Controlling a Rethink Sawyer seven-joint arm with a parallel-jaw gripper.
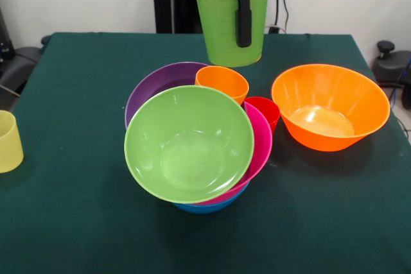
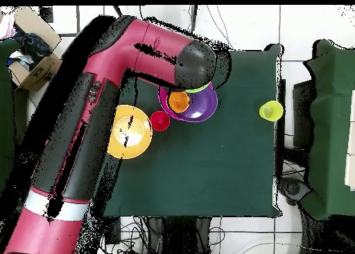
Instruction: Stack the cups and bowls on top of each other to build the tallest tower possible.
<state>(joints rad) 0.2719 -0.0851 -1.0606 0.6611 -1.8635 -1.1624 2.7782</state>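
counter (image 1: 77,235): we see the tower (image 1: 192,152) part-built, green, pink, purple and blue bowls nested | orange bowl (image 1: 331,107) apart, unstacked | claw (image 1: 244,27) clamps green cup (image 1: 228,24) above tower | orange cup (image 1: 223,83) in tower's bowls, red cup (image 1: 264,111) beside it; yellow cup (image 1: 9,140) well apart, left to stack

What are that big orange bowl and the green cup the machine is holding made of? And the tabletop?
The orange bowl looks like glossy plastic: bright highlights shine inside it. The green cup looks like plastic too, duller, seemingly with fine ridges. The table seems covered in matte dark green cloth, showing no reflections.
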